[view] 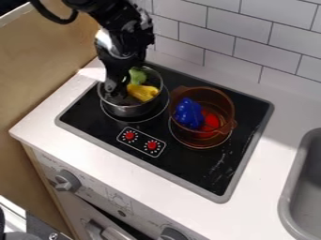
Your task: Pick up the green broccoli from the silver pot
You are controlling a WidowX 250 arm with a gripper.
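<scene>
- Tool (pixel 115 89), black, one: hangs steeply down at the left inner side of the metal pot, its lower end at the rim; whether released, clenched or grasping cannot be told.
- Arm (pixel 119 33), black: enters from the top edge at upper left and bends down over the pot.
- Metal pot (pixel 130 110), silver, round: set on the left burner, holding the yellow item and the green item.
- Yellow item (pixel 143 92): in the metal pot, just beside the tool; long axis slanting from upper left to lower right, lying rather flat; which end is its front cannot be told.
- Green item (pixel 136 76): same pot, behind the yellow item, long axis running roughly from back to front.
- Amber pot (pixel 220 101), see-through, with side handles: on the right burner.
- Blue item (pixel 188 113), lumpy: in the amber pot, toward its left side.
- Red item (pixel 210 121): same pot, right of the blue item.
- Cooktop (pixel 94 123), black, grey-edged, with two red dials (pixel 151 145): set in the white counter (pixel 75 149).
- Sink (pixel 289 199), grey: at the right edge.
</scene>
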